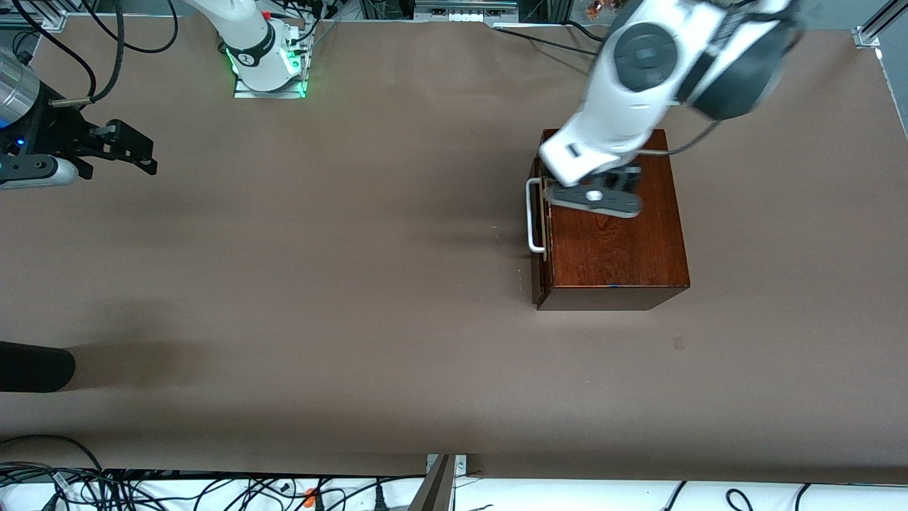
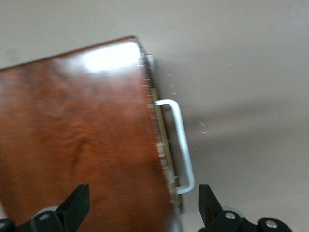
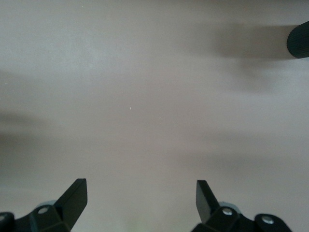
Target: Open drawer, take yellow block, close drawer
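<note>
1. The right gripper (image 1: 135,152) waits with jaws released over bare table (image 1: 340,284) at the right arm's end; a black cylinder (image 1: 35,367) lies nearer the camera.
2. The drawer (image 1: 538,234) sits shut in the wooden box (image 1: 617,248), white handle (image 1: 532,216) unobstructed.
3. The left gripper (image 2: 142,212) hovers over the box top, jaws spread.

No legible text, labels or numbers anywhere.

We see the dark reddish-brown wooden box (image 1: 617,241) with its drawer (image 1: 540,234) closed (white U-shaped handle (image 1: 533,216) visible); the left gripper (image 1: 592,195) hangs over its top.
</note>
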{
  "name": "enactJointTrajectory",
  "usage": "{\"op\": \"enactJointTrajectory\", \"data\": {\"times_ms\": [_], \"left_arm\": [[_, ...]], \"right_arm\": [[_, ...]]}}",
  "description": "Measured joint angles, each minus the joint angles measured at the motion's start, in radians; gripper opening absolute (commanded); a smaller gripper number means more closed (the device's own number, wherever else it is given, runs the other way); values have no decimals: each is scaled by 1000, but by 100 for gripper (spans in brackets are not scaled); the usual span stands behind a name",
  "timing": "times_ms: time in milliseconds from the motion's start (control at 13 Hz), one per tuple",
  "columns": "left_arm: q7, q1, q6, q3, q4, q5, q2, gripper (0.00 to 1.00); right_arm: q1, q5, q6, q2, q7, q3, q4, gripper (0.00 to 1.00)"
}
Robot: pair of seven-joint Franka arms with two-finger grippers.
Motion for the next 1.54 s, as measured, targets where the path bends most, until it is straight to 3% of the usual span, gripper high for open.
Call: {"op": "enactJointTrajectory", "data": {"times_ms": [538,1077,1538], "left_arm": [[-98,-105,141,1,2,59,185,100],[-240,-161,143,2,2,220,233,100],[-249,-161,142,7,-1,227,253,100]], "right_arm": [[0,0,0,0,0,0,0,100],[0,0,0,0,0,0,0,100],[0,0,0,0,0,0,0,100]]}}
